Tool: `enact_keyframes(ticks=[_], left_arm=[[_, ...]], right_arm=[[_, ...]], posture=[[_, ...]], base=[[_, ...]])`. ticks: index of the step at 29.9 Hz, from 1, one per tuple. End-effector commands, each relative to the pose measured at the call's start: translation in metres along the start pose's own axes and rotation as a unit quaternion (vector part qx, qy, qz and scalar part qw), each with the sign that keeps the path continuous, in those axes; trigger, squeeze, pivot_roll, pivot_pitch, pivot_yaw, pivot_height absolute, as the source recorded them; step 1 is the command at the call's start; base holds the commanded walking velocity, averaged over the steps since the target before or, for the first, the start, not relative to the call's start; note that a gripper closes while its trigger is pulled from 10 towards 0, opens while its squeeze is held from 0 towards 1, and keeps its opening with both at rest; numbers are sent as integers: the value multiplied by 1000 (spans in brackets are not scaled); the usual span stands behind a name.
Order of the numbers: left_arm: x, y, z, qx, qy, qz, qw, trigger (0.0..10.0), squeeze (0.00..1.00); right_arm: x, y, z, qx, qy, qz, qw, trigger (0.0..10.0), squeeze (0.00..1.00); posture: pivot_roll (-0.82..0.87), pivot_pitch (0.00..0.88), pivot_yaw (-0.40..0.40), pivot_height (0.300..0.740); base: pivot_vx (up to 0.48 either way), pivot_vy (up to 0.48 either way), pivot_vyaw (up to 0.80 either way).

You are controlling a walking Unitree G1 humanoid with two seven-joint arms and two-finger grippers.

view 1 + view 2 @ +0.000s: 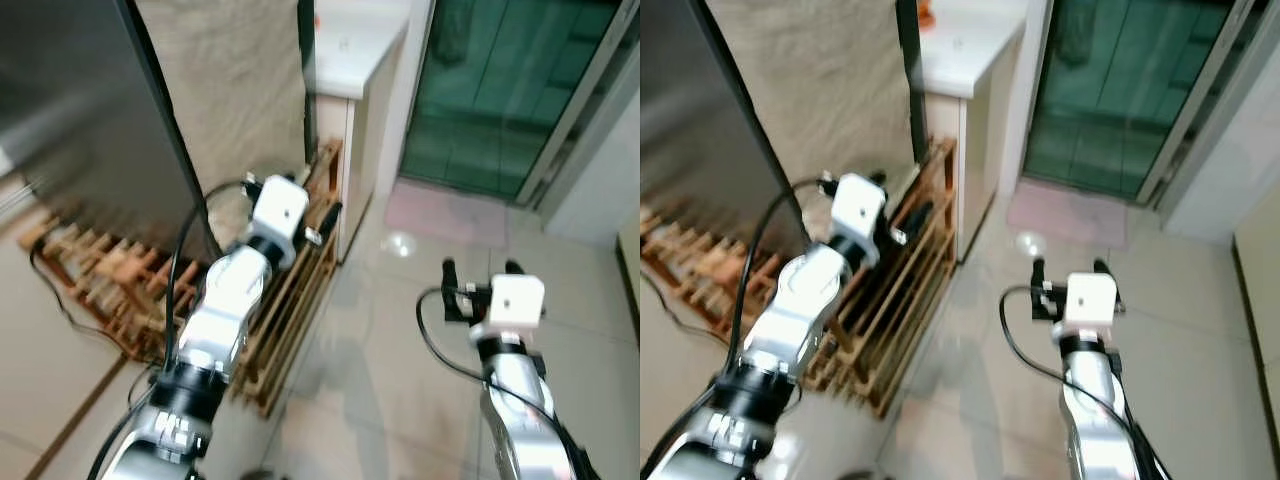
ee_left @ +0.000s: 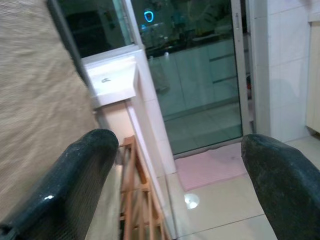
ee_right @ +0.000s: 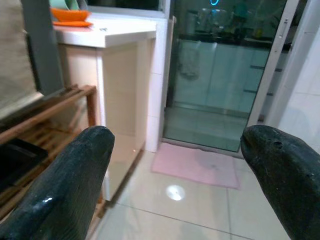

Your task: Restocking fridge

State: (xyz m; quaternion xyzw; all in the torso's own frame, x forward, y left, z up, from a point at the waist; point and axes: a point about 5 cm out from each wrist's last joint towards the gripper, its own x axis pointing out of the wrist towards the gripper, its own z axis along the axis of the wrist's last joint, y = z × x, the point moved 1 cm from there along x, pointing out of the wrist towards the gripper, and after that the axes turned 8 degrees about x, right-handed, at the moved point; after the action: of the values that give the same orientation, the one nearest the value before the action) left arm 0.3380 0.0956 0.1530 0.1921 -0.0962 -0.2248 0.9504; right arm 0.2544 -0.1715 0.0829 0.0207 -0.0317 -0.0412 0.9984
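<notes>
Both black two-fingered grippers, left gripper point(image 2: 175, 165) and right gripper point(image 3: 175, 155), were spread apart and carried nothing. The dark grey metal fridge door point(image 1: 85, 110) stood at left, above the slatted wooden rack point(image 1: 290, 300).

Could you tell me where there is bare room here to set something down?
The tiled floor between the wooden rack and the right end effector is bare, up to the pink mat. The left end effector is crowded against the rack.
</notes>
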Motion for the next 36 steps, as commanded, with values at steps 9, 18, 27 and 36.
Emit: enact_keyframes(ticks=[9,18,27,36], left_arm=[[-21,31,-23,-33,43,-2,999,10000,0],[-89,27,-52,-64,119,7,991,10000,0],[-93,17,-28,-73,57,13,996,10000,0],[-80,19,-17,-73,42,12,996,10000,0]], right_arm=[[-2,-2,2,-3,-5,0,1000,10000,0],[-50,-17,8,5,12,-23,1000,10000,0],[-59,-29,-5,-5,30,-44,999,10000,0],[-57,-41,-32,-6,53,-46,998,10000,0]], posture=[[38,5,19,728],[34,19,45,728],[23,8,45,728],[25,10,41,728]], base=[[0,0,0],[0,0,0],[0,100,0],[0,442,0]])
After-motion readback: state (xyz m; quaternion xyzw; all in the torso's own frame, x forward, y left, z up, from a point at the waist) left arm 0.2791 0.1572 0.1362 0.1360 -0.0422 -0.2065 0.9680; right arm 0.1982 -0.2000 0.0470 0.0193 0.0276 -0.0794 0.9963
